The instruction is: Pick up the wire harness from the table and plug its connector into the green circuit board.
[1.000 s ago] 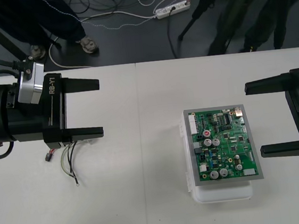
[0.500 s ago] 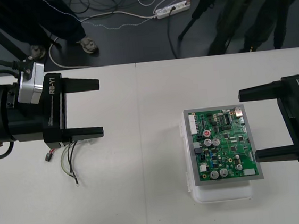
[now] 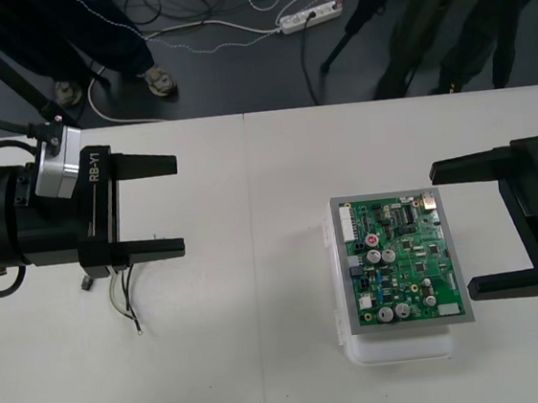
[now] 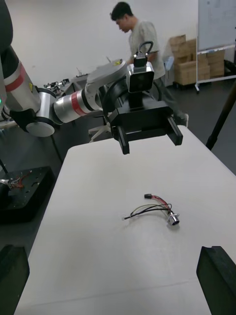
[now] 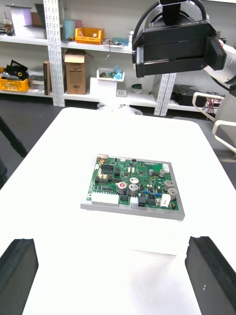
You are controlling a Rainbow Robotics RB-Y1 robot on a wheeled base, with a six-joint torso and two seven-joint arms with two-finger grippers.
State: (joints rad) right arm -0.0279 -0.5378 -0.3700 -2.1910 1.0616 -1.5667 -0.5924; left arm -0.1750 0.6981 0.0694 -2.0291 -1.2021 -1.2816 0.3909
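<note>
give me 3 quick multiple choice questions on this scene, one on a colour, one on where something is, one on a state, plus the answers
1. What colour is the base under the green circuit board?
A. black
B. white
C. red

2. Where is the wire harness?
A. on the table by the left gripper
B. plugged into the green circuit board
C. hanging off the table's edge

3. How is the right gripper?
A. shut on the wire harness
B. shut, empty
C. open, empty

Answers: 1 B, white shows below the board's near edge. 2 A, its wires lie on the table at that gripper, far from the board. 3 C, its fingers stand wide apart with nothing between them.
</note>
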